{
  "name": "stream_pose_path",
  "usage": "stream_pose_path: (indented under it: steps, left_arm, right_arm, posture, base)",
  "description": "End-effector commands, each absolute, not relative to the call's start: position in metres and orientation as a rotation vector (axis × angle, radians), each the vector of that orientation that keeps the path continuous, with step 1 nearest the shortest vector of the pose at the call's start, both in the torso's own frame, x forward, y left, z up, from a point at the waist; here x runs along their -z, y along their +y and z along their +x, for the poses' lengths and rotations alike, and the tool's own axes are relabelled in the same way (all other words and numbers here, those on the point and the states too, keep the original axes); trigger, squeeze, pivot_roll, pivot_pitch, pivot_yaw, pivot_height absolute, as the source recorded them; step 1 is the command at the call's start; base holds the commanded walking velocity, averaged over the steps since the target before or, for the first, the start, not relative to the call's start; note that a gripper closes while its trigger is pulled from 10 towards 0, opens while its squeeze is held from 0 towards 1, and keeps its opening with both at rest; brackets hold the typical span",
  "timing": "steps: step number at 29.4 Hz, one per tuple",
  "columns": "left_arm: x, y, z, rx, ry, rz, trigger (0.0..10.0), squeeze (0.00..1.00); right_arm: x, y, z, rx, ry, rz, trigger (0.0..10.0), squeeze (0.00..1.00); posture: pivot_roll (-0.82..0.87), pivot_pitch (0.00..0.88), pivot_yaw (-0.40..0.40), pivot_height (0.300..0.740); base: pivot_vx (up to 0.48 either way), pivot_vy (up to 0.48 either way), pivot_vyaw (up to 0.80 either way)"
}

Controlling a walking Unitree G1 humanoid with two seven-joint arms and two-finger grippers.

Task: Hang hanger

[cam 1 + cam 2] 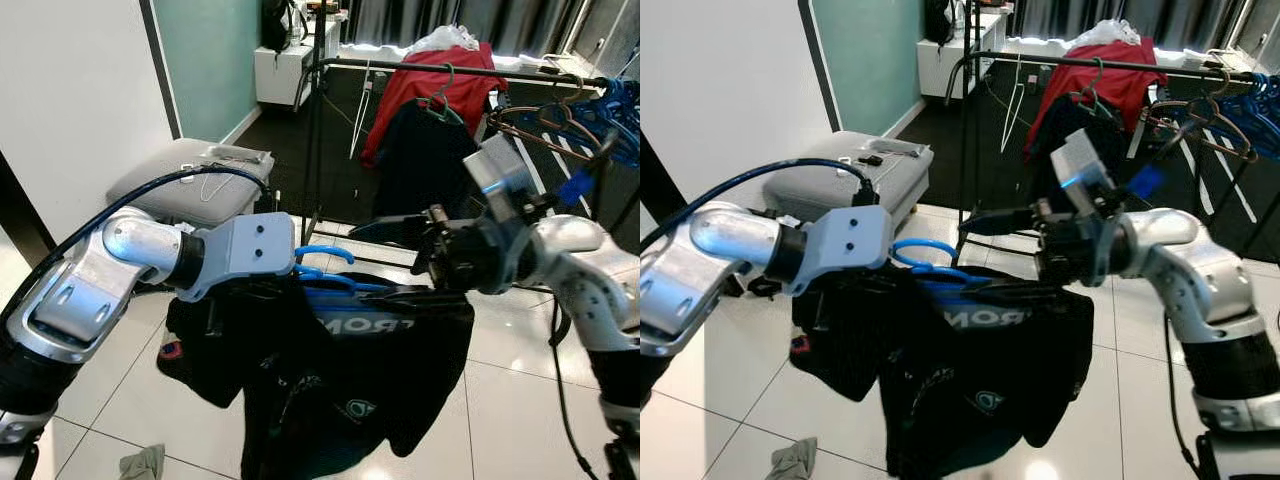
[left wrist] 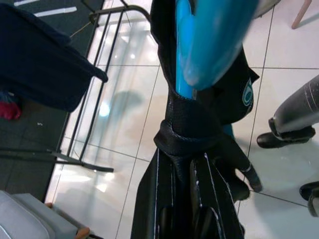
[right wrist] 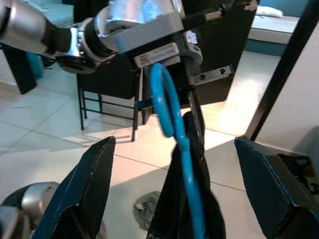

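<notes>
Left eye view: blue hanger with black garment clamped by left gripper; right gripper spread apart, facing hook; clothes rail beyond, ahead.

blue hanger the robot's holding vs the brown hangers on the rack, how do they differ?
The blue hanger carries a black garment and is held off the rack at the left end effector; the brown hangers hang bare on the rack rail. The blue one looks like plastic, the brown ones like wood. Both have hooks.
</notes>
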State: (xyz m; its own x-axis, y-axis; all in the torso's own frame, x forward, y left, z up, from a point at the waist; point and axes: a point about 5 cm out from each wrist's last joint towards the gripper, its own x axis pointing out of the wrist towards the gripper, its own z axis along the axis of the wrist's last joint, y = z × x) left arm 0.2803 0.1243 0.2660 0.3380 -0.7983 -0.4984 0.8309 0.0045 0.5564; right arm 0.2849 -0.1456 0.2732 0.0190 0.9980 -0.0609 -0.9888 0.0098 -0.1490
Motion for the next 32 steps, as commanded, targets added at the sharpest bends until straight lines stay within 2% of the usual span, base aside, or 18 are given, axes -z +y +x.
stream_pose_path:
  steps: [1,13,14,15,16,17,18,19,32]
  left_arm:
    - [-0.271,0.117,0.278,1.293,0.010,0.909,10.0,0.00]
    - [-0.265,0.114,0.277,1.321,0.028,0.906,10.0,0.00]
    - [-0.263,0.115,0.277,1.321,0.032,0.905,10.0,0.00]
    - [-0.263,0.115,0.277,1.321,0.032,0.905,10.0,0.00]
    - [-0.263,0.115,0.277,1.321,0.034,0.904,10.0,0.00]
    - [-0.263,0.115,0.277,1.321,0.036,0.904,10.0,0.00]
    - [-0.263,0.115,0.277,1.321,0.036,0.904,10.0,0.00]
    - [-0.263,0.114,0.276,1.321,0.038,0.904,10.0,0.00]
    - [-0.266,0.109,0.272,1.340,0.025,0.906,10.0,0.00]
  right_arm:
    - [-0.273,-0.140,0.285,-1.555,-0.071,-0.192,10.0,0.00]
    - [-0.288,-0.132,0.288,-1.550,-0.153,-0.149,10.0,0.00]
    - [-0.291,-0.133,0.286,-1.574,-0.161,-0.129,9.6,0.00]
    - [-0.291,-0.133,0.286,-1.574,-0.161,-0.129,9.6,0.00]
    - [-0.294,-0.133,0.283,-1.596,-0.164,-0.115,6.4,0.00]
    - [-0.295,-0.133,0.280,-1.616,-0.165,-0.105,2.6,0.00]
    - [-0.295,-0.133,0.280,-1.616,-0.165,-0.105,2.6,0.00]
    - [-0.296,-0.132,0.279,-1.627,-0.165,-0.100,0.0,0.00]
    - [-0.292,-0.132,0.276,-1.660,-0.135,-0.092,0.0,0.00]
  posture:
    - [-0.03,0.000,-0.043,0.740]
    - [-0.03,0.000,-0.043,0.740]
    - [-0.03,0.000,-0.044,0.740]
    - [-0.03,0.000,-0.044,0.740]
    - [-0.03,0.000,-0.042,0.740]
    - [-0.03,0.000,-0.042,0.740]
    - [-0.03,0.000,-0.042,0.740]
    - [-0.03,0.000,-0.042,0.740]
    - [-0.03,0.000,-0.044,0.740]
  base:
    - [0.000,0.000,0.00]
    - [0.000,0.000,0.00]
    - [0.000,0.000,0.00]
    - [0.000,0.000,0.00]
    - [0.000,0.000,0.00]
    - [0.000,0.000,0.00]
    - [0.000,0.000,0.00]
    - [0.000,0.000,0.00]
    - [0.000,0.000,0.00]
